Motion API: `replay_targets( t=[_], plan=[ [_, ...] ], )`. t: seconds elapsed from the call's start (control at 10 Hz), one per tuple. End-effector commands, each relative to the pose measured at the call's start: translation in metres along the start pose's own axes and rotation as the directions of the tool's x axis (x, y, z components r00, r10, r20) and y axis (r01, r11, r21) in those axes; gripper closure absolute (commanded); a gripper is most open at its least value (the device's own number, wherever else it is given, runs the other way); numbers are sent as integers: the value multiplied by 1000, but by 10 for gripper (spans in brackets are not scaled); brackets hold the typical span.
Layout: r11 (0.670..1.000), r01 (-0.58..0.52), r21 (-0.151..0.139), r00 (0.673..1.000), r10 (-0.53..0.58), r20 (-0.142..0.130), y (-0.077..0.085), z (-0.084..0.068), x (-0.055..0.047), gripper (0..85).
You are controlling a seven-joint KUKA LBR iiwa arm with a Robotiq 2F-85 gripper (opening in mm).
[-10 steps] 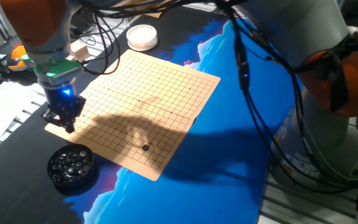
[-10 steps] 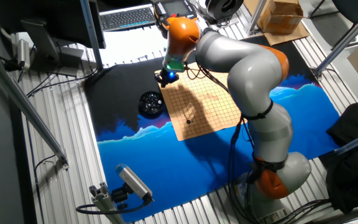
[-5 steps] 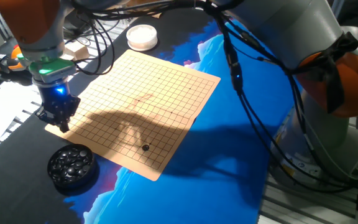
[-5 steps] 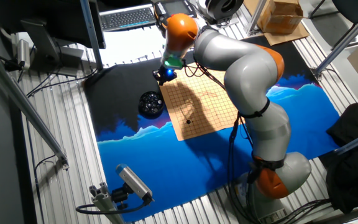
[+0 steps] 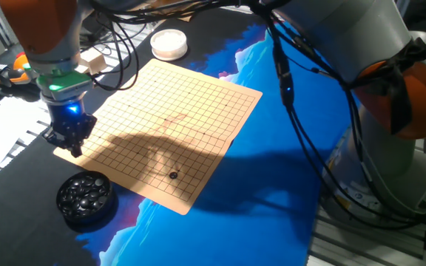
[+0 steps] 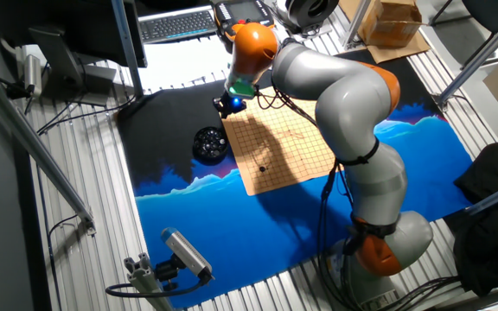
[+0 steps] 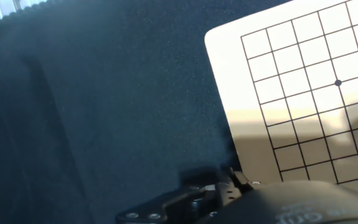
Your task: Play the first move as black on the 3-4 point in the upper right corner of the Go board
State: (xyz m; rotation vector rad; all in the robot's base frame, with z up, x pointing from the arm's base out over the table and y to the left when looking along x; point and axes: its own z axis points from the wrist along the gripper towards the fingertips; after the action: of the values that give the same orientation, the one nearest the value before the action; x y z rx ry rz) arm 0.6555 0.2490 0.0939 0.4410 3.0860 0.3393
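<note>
A single black stone sits on a grid crossing of the Go board, a few lines in from the board corner closest to the fixed view's camera; the round bowl of black stones stands just off the board's edge, on the dark cloth (well apart from the played stone); the gripper hangs above another board corner, beside the bowl; its jaws are nearly closed, but whether they hold anything cannot be told; a white dish lies beyond the board's far edge.
</note>
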Motion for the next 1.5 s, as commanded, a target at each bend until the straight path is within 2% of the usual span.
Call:
replay_targets(
  t=[0.0, 0.2, 0.6, 0.9, 1.1, 1.4],
  plan=[
    [1000, 0, 0, 1000, 0, 0, 0, 0, 0, 850],
    [1000, -1, -11, 1000, 1, -3, 0, 0, 0, 850],
    [999, 32, -22, 999, -32, -7, -19, 7, -40, 850],
    [999, 41, -8, 999, -40, 15, -27, 16, -56, 850],
    [998, 61, -8, 998, -61, 15, -34, 15, -67, 850],
    [998, 69, -8, 997, -69, 16, -40, 19, -73, 850]
  ],
)
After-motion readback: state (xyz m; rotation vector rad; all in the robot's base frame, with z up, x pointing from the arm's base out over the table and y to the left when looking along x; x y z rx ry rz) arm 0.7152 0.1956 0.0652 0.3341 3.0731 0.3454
